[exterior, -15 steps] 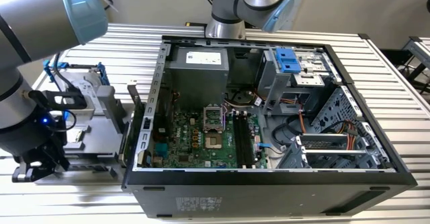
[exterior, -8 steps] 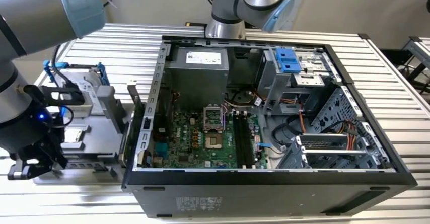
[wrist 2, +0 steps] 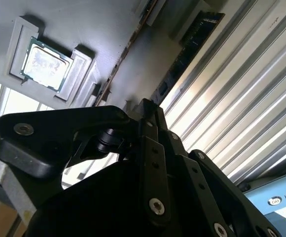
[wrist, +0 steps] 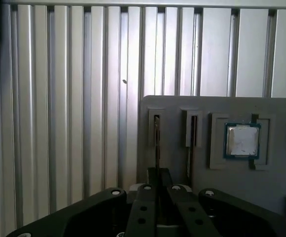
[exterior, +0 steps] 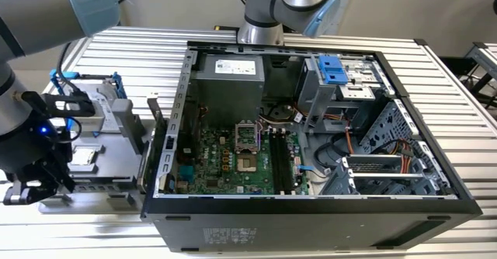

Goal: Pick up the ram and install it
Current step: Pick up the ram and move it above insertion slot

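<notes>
Gripper [wrist: 158, 178]: over the tray [wrist: 172, 106], at the ram's [wrist: 156, 143] near end; whether it grips, cannot tell
Ram: on edge in a tray slot; long axis runs straight away from gripper

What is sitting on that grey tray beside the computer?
A square silver chip, a hard drive in a blue frame and the thin memory stick set in a slot. In the exterior view the robot arm covers part of the tray.
</notes>
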{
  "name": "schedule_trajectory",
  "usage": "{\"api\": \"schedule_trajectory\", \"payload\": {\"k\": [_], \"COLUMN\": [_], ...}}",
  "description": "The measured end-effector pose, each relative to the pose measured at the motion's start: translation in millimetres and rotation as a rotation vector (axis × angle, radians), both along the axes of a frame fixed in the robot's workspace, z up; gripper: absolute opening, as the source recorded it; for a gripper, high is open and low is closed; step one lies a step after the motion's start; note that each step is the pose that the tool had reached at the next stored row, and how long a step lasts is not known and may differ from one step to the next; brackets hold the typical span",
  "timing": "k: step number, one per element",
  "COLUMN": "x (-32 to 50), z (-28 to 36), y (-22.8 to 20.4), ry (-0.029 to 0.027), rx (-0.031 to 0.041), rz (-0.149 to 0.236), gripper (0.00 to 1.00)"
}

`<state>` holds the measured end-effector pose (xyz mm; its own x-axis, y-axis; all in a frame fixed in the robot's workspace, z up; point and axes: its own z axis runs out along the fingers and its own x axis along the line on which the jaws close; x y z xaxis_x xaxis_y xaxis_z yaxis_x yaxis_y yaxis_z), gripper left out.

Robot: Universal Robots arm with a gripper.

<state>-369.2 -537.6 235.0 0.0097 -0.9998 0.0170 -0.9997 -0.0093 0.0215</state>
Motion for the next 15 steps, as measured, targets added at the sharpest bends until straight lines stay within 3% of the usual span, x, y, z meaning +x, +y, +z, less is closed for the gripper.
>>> {"api": "schedule_trajectory", "payload": {"k": [15], "x": [0.0], "z": [20.5], "y": [0.0], "ry": [-0.0001], "rx": [0.0010], "rz": [-0.002], "gripper": [0.00]}}
